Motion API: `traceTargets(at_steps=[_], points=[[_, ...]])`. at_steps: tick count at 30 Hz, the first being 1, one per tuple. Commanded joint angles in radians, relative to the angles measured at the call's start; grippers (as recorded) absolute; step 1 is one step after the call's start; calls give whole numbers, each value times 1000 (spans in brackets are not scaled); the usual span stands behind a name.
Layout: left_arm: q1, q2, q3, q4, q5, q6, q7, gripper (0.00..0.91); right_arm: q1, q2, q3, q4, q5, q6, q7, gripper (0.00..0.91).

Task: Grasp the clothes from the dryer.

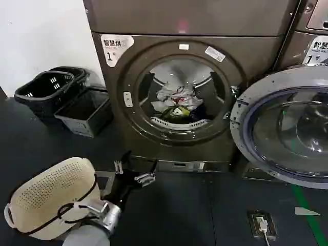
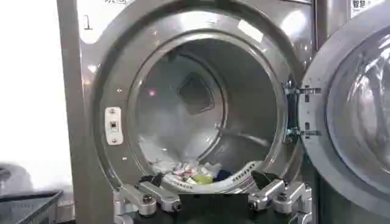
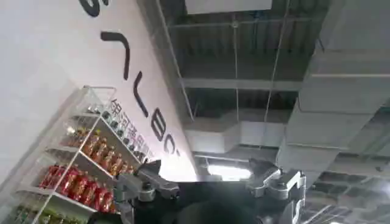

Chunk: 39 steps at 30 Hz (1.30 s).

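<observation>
Bronze-grey metal dryer [image 1: 169,97], its label showing a "1", holds the crumpled white and coloured clothes [image 1: 177,102] low in its drum. The left hand [image 1: 136,171] hovers open below the porthole and could clip the rim reaching in. The right hand [image 3: 210,182], also open, points up at a ceiling.

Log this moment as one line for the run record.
dryer: door open | clothes: in drum, untouched | left gripper: open, low before the porthole | right gripper: open, aimed at ceiling, idle

Bronze-grey dryer [image 1: 205,97] holds white, yellow-green and dark clothes [image 1: 178,102]; black baskets [image 1: 51,89] beside it
</observation>
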Motion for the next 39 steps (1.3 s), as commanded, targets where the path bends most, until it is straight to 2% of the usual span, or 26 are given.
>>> traceTargets(at_steps=[1,12,39], points=[[2,3,3,4,19,18,29,907,1,-3,-2,-1,4,6,1,907],[8,8,16,11,43,42,44,907,-2,-1,2,-3,-1,2,3,907],[25,12,21,-10,45,35,40,907,-25,-6,38,-17,-1,-5,-13,907]])
